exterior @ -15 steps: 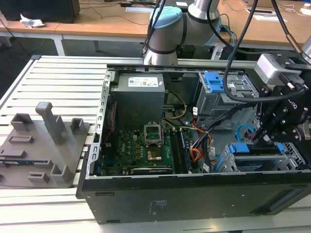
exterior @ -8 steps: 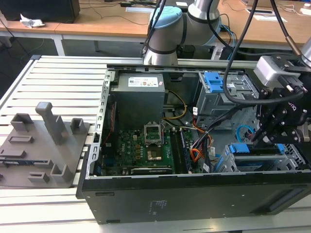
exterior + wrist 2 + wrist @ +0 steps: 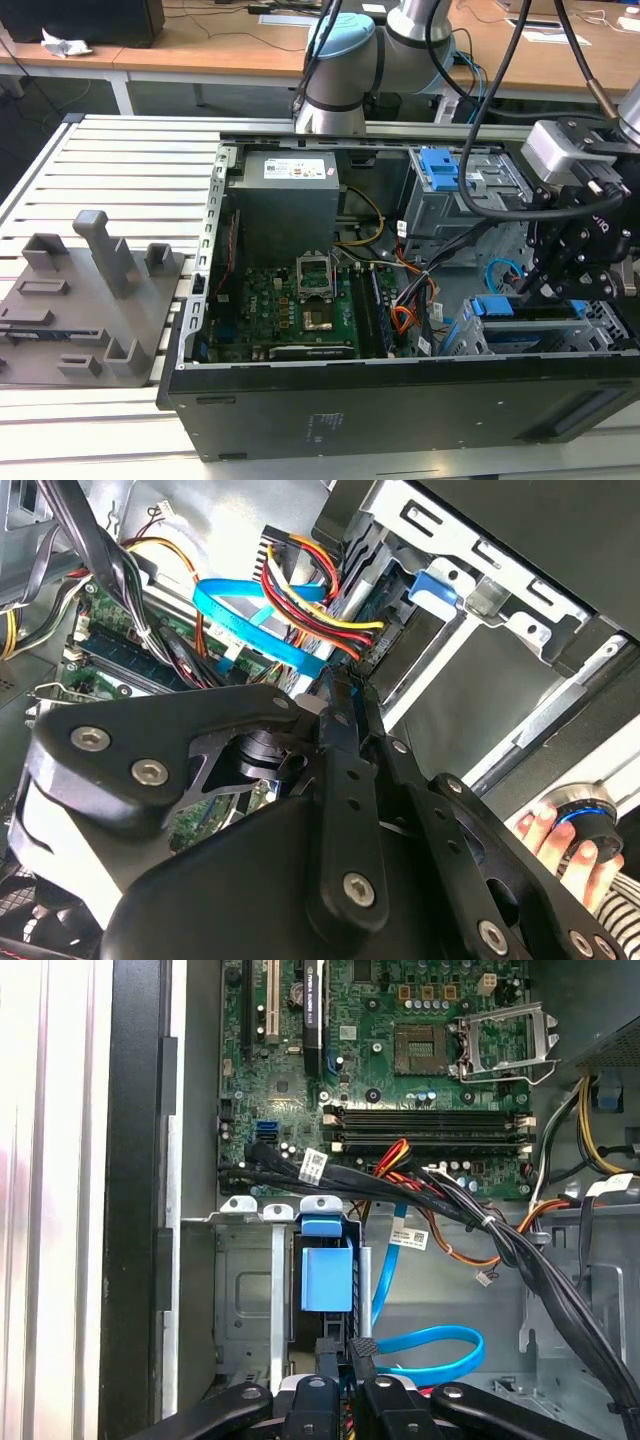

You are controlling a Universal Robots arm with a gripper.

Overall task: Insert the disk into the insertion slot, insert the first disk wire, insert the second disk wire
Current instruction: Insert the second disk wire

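The black two-fingered tool is pinched nearly shut on a small black wire plug, directly behind the blue-framed silver disk already seated in the low grey sheet-metal slot. Judging by this, a wire insertion is in hand; it calls for squaring the plug with the disk's socket.

Exterior view: I look from high front, angled down across open computer case on slatted table, arm base behind.

First wrist view: I look straight down past gripper onto motherboard and drive bay, close.

Second wrist view: I look along gripper linkage, very close, tilted, into bay. Both wrist views share blue cable.
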